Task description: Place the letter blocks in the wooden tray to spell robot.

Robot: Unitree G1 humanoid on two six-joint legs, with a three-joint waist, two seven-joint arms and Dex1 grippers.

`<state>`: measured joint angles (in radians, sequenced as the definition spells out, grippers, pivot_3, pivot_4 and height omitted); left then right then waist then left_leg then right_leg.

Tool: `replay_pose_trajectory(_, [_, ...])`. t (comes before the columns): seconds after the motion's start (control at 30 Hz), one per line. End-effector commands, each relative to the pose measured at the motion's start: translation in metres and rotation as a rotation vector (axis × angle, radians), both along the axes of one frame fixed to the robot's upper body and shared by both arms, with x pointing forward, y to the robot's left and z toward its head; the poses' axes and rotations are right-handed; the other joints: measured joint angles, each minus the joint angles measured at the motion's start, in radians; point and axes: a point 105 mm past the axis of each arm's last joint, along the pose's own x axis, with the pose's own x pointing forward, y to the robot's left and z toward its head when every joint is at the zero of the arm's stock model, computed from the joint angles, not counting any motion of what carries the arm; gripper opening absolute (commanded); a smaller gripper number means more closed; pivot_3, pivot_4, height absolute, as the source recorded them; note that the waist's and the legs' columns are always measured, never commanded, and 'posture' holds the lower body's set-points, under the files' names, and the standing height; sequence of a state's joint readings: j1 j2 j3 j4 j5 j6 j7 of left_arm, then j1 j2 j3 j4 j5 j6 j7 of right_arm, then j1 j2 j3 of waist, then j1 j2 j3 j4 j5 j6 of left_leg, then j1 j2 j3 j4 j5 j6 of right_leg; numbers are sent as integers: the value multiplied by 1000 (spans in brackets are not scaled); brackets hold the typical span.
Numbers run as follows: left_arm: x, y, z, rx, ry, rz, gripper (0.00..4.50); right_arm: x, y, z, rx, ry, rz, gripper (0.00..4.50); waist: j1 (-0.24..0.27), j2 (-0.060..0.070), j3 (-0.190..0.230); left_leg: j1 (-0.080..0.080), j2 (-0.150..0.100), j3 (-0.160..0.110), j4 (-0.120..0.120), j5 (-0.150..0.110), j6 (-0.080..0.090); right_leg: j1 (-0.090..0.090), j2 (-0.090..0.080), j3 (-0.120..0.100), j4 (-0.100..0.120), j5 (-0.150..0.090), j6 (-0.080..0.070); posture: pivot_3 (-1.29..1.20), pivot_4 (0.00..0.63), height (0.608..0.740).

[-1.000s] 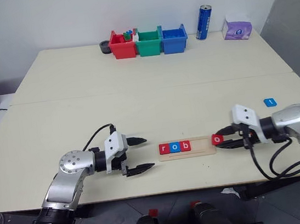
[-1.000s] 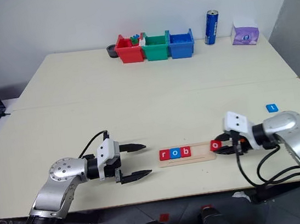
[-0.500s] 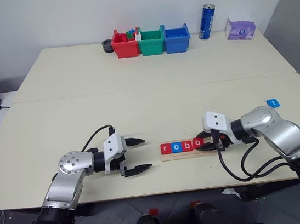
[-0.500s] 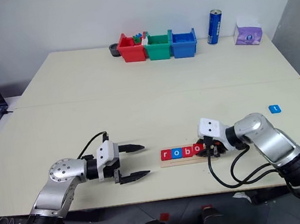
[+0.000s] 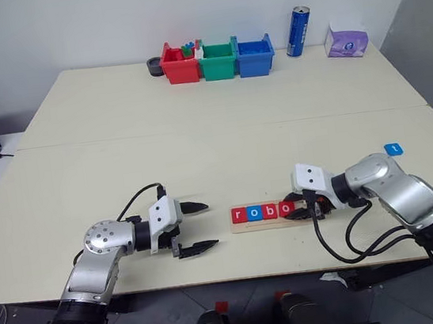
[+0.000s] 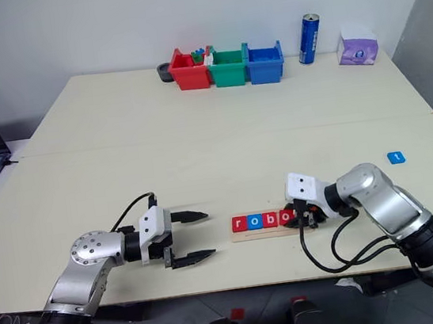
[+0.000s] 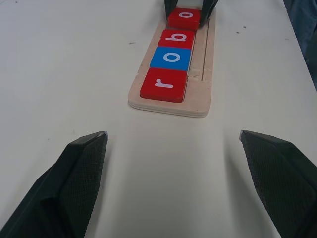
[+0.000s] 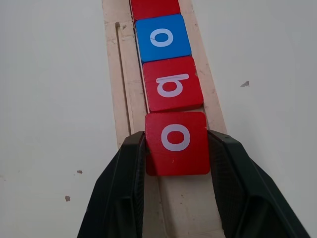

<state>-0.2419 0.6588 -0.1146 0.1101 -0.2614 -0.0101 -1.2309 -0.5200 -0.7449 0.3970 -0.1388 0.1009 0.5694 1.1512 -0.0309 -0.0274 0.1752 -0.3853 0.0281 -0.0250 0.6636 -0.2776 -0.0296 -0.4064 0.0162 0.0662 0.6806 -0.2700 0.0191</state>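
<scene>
The wooden tray (image 5: 270, 217) is lying near the front edge of the table (image 5: 199, 148), between the two arms. Four letter blocks are being shown in a row on it: a red r (image 7: 164, 85) at the left end, then a blue o (image 7: 171, 58), a red b (image 7: 177, 37) and a red o (image 8: 176, 142). The red o is being clamped on two opposite sides by the right gripper (image 8: 177, 148), whose fingers are resting over the tray's right part. The fifth block, a blue t (image 5: 392, 149), is lying apart on the table, further back and to the right. The left gripper (image 5: 198, 227) is being held spread wide and empty, just left of the tray. Red, green and blue bins (image 5: 216, 60), a blue can (image 5: 296, 32) and a purple tissue pack (image 5: 343, 40) are standing at the far edge.
</scene>
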Motion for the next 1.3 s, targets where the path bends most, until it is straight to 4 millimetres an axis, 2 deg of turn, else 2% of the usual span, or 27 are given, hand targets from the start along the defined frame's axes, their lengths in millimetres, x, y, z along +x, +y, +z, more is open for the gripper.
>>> replay_pose_trajectory(0.03, [0, -1, 3, -4, -28, -5, 4500, 4, 3, 9, 2, -47, 24, 2176, 0, 0, 0, 0, 0, 0, 0, 0, 0, 0, 0, 0, 0, 0, 0, 0, 150, 740])
replay_pose_trajectory(0.07, [0, -1, 3, -4, -28, -5, 4500, 4, 3, 9, 0, -49, 25, 2438, 0, 0, 0, 0, 0, 0, 0, 0, 0, 0, 0, 0, 0, 0, 0, 0, 150, 740])
replay_pose_trajectory(0.2, [0, -1, 2, -4, -28, -4, 4500, 7, 4, 13, 12, -68, 22, 3939, 0, 0, 0, 0, 0, 0, 0, 0, 0, 0, 0, 0, 0, 0, 0, 0, 150, 740])
replay_pose_trajectory(0.27, [0, -1, 1, -4, -28, -4, 4500, 8, 5, 17, 21, -86, 18, 4469, 0, 0, 0, 0, 0, 0, 0, 0, 0, 0, 0, 0, 0, 0, 0, 0, 150, 740])
replay_pose_trajectory(0.53, [-1, -1, 0, -6, -29, 2, 4500, -5, 3, 37, 97, -81, -3, 4469, 0, 0, 0, 0, 0, -1, 0, 0, 0, 0, 0, 0, 0, 0, 0, 0, 150, 740])
replay_pose_trajectory(0.83, [-2, -1, -1, -6, -29, -1, 4500, -13, -13, 36, 178, -103, -188, 4469, 1, 0, 0, -1, 0, 0, 0, 0, 0, 0, 0, 0, 0, 0, 0, 0, 150, 740])
replay_pose_trajectory(0.93, [0, -1, -1, -2, -31, -6, 4500, -21, -14, 29, 161, -82, -194, 3888, 1, 0, 0, 0, 0, 0, 0, 0, 0, 0, 0, 0, 0, 0, 0, 0, 150, 740])
replay_pose_trajectory(1.0, [1, -2, 0, -2, -32, -9, 4500, -27, -12, 25, 149, -66, -180, 3280, 1, 0, 0, 0, 0, 0, 0, 0, 0, 0, 0, 0, 0, 0, 1, 0, 150, 740])
replay_pose_trajectory(1.07, [2, -3, 0, -1, -35, -13, 4500, -34, -8, 24, 155, -44, -156, 2456, 1, 0, 0, 0, 0, 0, 0, 0, 0, 0, 0, -1, 0, 0, 1, 0, 150, 740])
replay_pose_trajectory(1.3, [3, -4, -1, 2, -40, -21, 4500, -51, 0, 14, 137, 28, -100, 22, 1, 0, 0, 0, 0, 0, 0, 0, 0, 0, 0, -1, 0, -1, 1, 0, 150, 740])
